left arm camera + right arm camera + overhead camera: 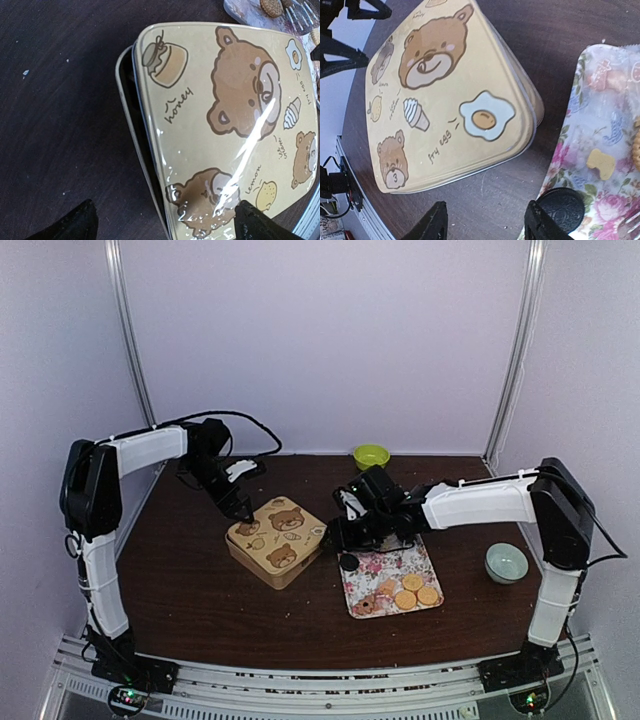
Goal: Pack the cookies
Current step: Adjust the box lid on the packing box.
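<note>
**Cookies [415,592] lie right of the bear tin [277,540]**

The cookies sit on a floral tray [372,572] just right of the tin. The left gripper [165,225] is spread wide over the tin's lid [225,115]. The right gripper [487,222], parted and empty, hangs between tin and tray.

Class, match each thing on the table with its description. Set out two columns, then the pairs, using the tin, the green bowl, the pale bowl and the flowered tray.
1 tin
2 green bowl
3 pale bowl
4 flowered tray

A at the far edge of the table
B holds round golden cookies
C bear pictures on the lid
D alone at the right side

Pairs: 1-C, 2-A, 3-D, 4-B
</note>
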`<state>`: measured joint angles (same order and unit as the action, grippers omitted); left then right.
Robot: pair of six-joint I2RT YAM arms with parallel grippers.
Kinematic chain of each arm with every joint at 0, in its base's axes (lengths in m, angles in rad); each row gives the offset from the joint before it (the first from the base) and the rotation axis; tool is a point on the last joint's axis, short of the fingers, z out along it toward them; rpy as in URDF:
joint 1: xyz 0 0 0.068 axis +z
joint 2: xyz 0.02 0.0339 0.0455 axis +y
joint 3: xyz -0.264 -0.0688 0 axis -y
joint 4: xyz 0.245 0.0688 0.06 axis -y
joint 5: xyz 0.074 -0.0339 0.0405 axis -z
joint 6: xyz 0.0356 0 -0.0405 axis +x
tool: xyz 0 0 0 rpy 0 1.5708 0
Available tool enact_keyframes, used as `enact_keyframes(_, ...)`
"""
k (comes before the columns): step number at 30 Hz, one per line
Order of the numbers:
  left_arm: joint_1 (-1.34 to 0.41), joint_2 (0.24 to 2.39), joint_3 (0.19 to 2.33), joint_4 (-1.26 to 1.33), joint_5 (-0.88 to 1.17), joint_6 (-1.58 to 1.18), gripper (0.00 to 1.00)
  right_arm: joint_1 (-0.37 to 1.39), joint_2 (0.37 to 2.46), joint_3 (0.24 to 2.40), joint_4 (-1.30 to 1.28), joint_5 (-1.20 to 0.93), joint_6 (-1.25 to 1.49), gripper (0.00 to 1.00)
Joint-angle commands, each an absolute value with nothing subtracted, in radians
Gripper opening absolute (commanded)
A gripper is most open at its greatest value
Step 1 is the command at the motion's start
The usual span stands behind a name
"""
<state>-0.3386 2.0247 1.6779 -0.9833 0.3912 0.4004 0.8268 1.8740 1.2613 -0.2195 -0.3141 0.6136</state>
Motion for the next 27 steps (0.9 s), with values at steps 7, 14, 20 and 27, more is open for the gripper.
enact_keyframes(7,-0.370,2.050,1.705,-0.918,0.417,0.372,0.98,0.855,1.917,1.300,-0.208,-0.294,0.606,0.52)
enact_keyframes(14,-0.372,2.069,1.688,-0.892,0.387,0.375,0.98,0.856,1.958,1.361,-0.293,-0.257,0.537,0.42)
enact_keyframes(20,-0.376,2.084,1.689,-0.886,0.380,0.379,0.98,0.859,1.959,1.367,-0.287,-0.265,0.536,0.38)
enact_keyframes(27,-0.377,2.094,1.678,-0.881,0.357,0.392,0.98,0.859,2.000,1.419,-0.303,-0.252,0.529,0.35)
